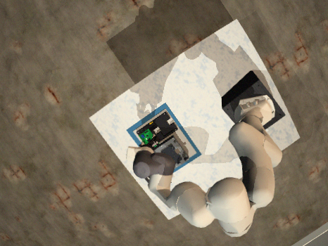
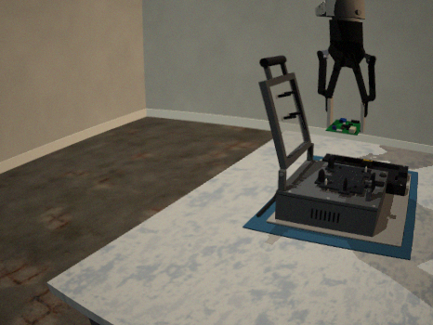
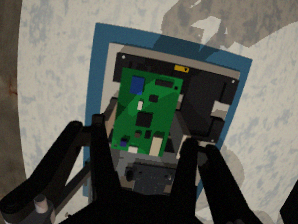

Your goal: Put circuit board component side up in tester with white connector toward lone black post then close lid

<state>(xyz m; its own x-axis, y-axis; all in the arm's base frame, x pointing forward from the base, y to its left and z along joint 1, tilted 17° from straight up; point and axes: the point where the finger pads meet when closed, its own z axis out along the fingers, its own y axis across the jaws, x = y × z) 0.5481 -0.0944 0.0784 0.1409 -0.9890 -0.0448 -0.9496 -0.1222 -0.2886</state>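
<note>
The gripper is clamped on the circuit board by its edges, so the component side faces up; the board hangs level between the fingertips, high above the tester, whose lid stands open to leave the nest free. The exterior view shows that height; the wrist view alone shows the white connector toward the palm.
</note>
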